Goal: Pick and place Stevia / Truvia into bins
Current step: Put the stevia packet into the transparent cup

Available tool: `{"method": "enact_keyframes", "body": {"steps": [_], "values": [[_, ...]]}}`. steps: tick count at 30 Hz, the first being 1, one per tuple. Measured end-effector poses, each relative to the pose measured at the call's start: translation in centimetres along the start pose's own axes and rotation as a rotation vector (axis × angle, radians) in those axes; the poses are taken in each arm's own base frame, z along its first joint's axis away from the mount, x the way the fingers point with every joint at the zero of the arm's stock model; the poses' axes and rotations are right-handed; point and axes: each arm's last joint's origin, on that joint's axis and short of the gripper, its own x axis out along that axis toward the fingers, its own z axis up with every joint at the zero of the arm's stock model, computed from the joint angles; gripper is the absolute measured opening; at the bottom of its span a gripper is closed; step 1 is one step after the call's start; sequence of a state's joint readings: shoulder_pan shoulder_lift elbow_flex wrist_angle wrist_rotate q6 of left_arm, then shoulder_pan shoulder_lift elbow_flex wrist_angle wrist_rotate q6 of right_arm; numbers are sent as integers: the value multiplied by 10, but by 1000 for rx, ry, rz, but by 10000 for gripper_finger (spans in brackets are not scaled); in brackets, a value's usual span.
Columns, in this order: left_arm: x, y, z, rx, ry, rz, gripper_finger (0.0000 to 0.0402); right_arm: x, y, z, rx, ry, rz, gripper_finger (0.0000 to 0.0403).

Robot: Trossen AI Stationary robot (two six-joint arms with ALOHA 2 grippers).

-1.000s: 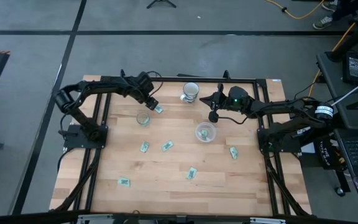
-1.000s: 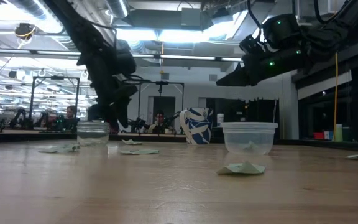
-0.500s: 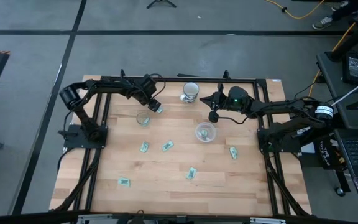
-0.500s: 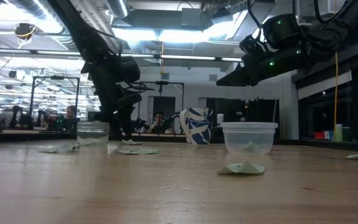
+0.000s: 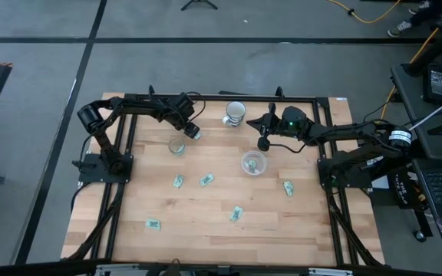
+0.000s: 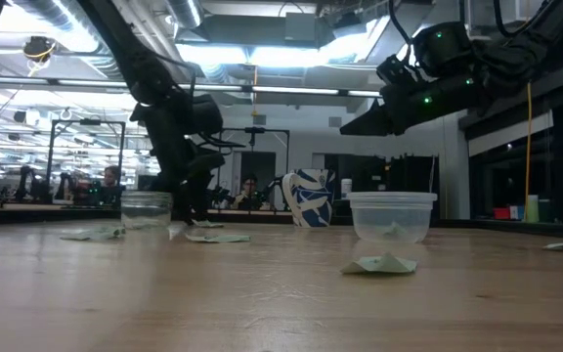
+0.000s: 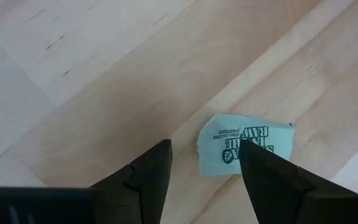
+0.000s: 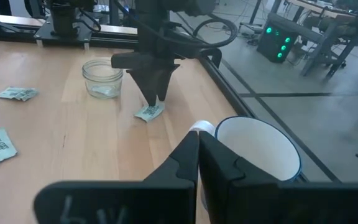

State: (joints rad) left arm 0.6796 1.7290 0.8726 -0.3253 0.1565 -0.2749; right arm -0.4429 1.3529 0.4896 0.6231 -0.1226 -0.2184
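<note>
My left gripper (image 5: 192, 130) is open and points down close over a light green packet (image 7: 244, 143) lying flat near the table's far edge. Its fingertips (image 7: 160, 152) stand at the packet's near end without touching it. The right wrist view shows this gripper (image 8: 157, 94) just above the packet (image 8: 149, 112). Beside it stands the small clear cup (image 5: 176, 146). The wider clear cup (image 5: 253, 162) holds one packet. Several more packets (image 5: 206, 179) lie flat on the table. My right gripper (image 5: 253, 121) hovers shut and empty by a white mug (image 5: 236, 113).
The white mug with the blue pattern (image 6: 306, 198) stands at the far edge, close under my right gripper (image 8: 197, 149). Loose packets lie at mid-table (image 5: 178, 181), near the front (image 5: 153, 224), (image 5: 236, 213) and on the right (image 5: 288, 188). A black frame (image 5: 206, 98) borders the table.
My left gripper has moved down toward the packet. The packet has stayed where it was, and so has my right arm.
</note>
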Motion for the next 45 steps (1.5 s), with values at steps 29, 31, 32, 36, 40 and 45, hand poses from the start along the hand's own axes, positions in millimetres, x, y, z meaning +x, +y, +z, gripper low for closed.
{"method": "enact_keyframes", "body": {"steps": [29, 31, 32, 36, 40, 45], "values": [[3, -9, -6, 72, 10, 64, 50, 0, 0, 0, 0, 0, -1, 15], [3, -9, -6, 71, 10, 66, 28, 0, 0, 0, 0, 0, -1, 15], [3, -9, -6, 74, 10, 66, 16, 0, 0, 0, 0, 0, -1, 15], [3, -9, -6, 112, 15, 54, 4, 0, 0, 0, 0, 0, 0, 15], [0, -10, -6, 117, 8, 40, 2, 0, 0, 0, 0, 0, 0, 15], [-15, -15, -6, 151, -18, -7, 2, 0, 0, 0, 0, 1, 0, 15]]}}
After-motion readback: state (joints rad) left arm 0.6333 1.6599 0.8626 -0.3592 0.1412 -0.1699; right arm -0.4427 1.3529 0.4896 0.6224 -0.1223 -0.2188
